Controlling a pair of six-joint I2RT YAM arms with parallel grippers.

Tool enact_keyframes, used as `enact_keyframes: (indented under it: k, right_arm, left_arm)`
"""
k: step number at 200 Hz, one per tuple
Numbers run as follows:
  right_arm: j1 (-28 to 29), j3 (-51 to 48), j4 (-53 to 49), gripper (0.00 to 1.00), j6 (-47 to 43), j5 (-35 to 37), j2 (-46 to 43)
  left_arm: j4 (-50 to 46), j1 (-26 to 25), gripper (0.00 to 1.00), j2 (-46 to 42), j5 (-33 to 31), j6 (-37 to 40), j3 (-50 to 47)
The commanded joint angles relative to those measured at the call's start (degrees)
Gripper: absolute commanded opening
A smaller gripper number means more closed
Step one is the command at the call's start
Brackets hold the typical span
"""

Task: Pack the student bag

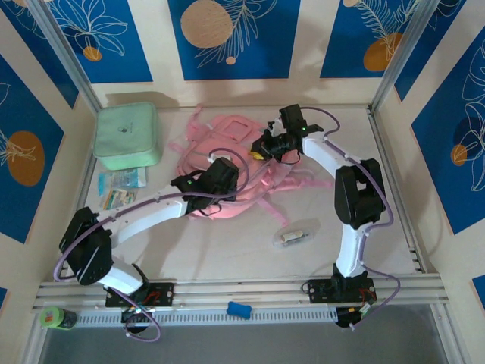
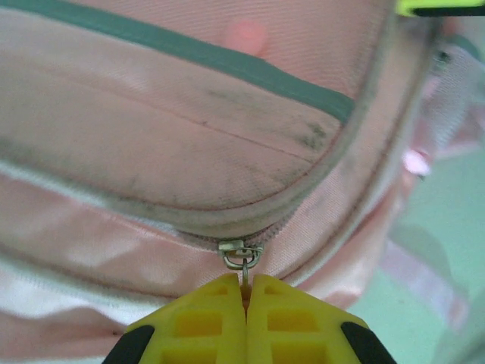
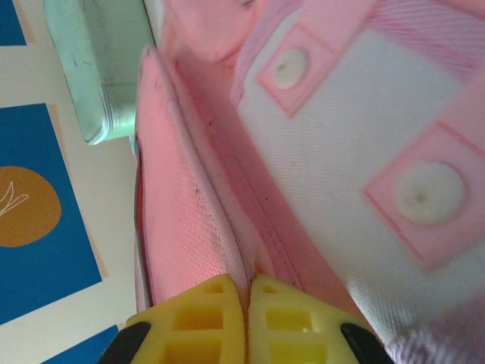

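The pink student bag [image 1: 231, 130] lay flat in the middle of the table [image 1: 227, 254], its zip pull [image 2: 241, 254] directly ahead of and pinched by the left gripper [image 2: 247, 282], while the right gripper [image 3: 248, 282], fingers pressed together, nipped a fold of the bag's edge

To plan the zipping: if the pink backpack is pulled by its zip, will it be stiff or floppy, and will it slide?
Probably floppy: the backpack lies flattened, its fabric wrinkled. It may drag across the table, since the left gripper pinches only the small zip pull. Its woven cloth looks matt, not slippery.
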Motion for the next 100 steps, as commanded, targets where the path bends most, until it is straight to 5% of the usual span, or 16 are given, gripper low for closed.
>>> enact_keyframes:
  k: [1,36,100]
  right_arm:
    - [-3.29,-1.69,7.42,0.26,-0.14,-0.8,-3.73]
    - [-4.81,-11.37,7.49,0.5,0.58,-6.1,-11.44]
    - [2.72,-26.45,18.46,0.6,10.27,-7.85,-19.9]
  left_arm:
    - [0.27,-2.54,0.0,0.49,5.71,-0.84,2.48]
    - [0.32,-2.11,0.0,1.04,5.26,1.14,2.6]
    - [3.34,-2.1,0.0,1.0,6.8,3.13,1.26]
